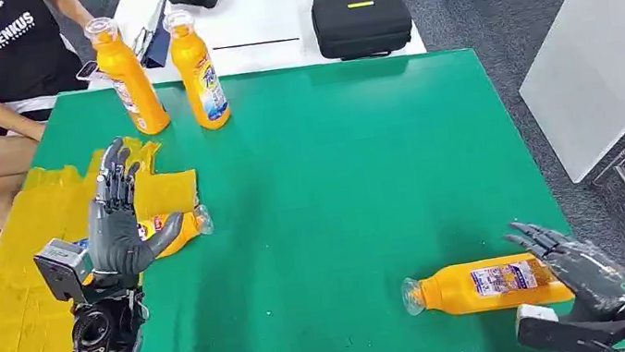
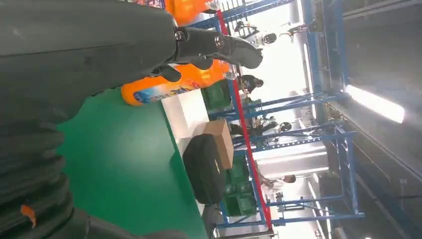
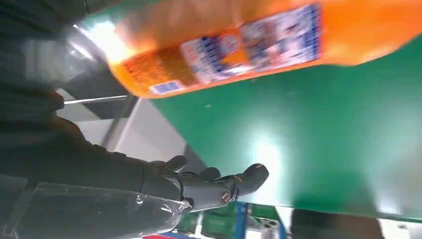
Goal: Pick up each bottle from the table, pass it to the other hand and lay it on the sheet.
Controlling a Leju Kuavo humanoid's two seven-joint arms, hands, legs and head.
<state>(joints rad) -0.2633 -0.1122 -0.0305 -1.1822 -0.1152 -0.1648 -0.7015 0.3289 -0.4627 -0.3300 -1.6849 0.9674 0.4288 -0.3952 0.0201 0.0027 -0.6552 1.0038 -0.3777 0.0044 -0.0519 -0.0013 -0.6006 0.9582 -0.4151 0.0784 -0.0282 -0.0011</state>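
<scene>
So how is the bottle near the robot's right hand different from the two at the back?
The bottle by the right hand lies on its side on the green mat; the two back bottles stand upright. It lies alone; they stand side by side. All are orange with labels.

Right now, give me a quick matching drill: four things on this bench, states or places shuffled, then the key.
Things:
1. bottle near right hand
2. two bottles at far edge
3. bottle by left hand
4. black case

States:
A. standing upright on the green mat
B. lying on the yellow sheet
C. on the white table
D. lying on the green mat

Pairs: 1-D, 2-A, 3-B, 4-C
</scene>
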